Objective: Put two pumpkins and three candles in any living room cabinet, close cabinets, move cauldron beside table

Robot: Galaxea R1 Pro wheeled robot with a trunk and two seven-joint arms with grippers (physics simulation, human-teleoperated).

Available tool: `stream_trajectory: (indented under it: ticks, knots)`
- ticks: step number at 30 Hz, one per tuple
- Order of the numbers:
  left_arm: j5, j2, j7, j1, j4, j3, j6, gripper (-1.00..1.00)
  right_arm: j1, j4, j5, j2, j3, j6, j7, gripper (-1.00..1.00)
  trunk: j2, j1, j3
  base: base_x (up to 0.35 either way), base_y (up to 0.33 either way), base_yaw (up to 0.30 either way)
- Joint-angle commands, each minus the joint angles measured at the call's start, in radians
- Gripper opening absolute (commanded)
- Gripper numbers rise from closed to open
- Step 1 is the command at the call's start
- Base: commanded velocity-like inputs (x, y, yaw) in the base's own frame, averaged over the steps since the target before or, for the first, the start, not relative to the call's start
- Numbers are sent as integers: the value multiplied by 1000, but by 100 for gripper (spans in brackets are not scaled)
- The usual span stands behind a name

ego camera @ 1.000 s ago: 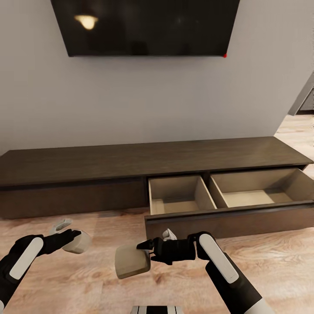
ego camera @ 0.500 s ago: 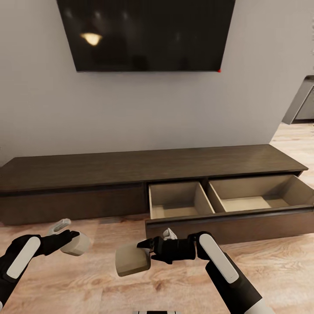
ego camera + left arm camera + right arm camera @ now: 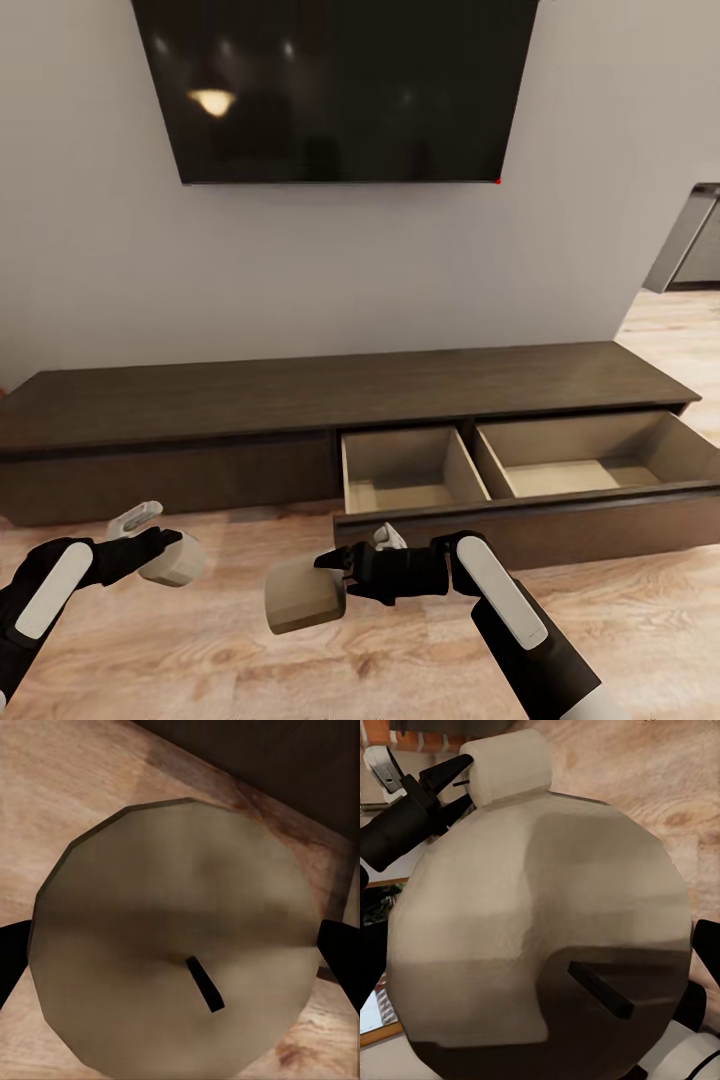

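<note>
- Carrying two candles toward the cabinet: my left hand pinches one candle, my right hand pinches the other candle.
- Next, I judge, reach forward over the open drawer and release inside.

- You face the cabinet at 12 o'clock, set against the wall, with the TV mounted on the wall above it.
- Its open drawer sits at 1 o'clock, pulled out over the floor, with two compartments side by side.
- The left gripper at 10 o'clock grips one candle.
- The right gripper at 12 o'clock grips another candle, just before the drawer front.
</note>
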Motion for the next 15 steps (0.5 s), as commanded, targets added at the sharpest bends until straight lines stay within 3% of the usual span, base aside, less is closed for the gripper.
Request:
stream_trajectory:
  ticks: [1, 12, 15]
  knots:
    - [10, 0, 9, 0, -1, 0, 4, -100, -1, -1, -11, -1, 2, 0, -10, -100, 7, -4, 2, -41, 0, 0]
    - [7, 4, 10, 0, -13, 0, 6, -100, -1, -12, -10, -2, 4, 0, -13, -100, 84, -46, 37, -70, 0, 0]
    - [4, 5, 10, 0, -17, 0, 15, -100, -1, -21, 6, -2, 3, 1, -47, -100, 105, -58, 46, -2, 0, 0]
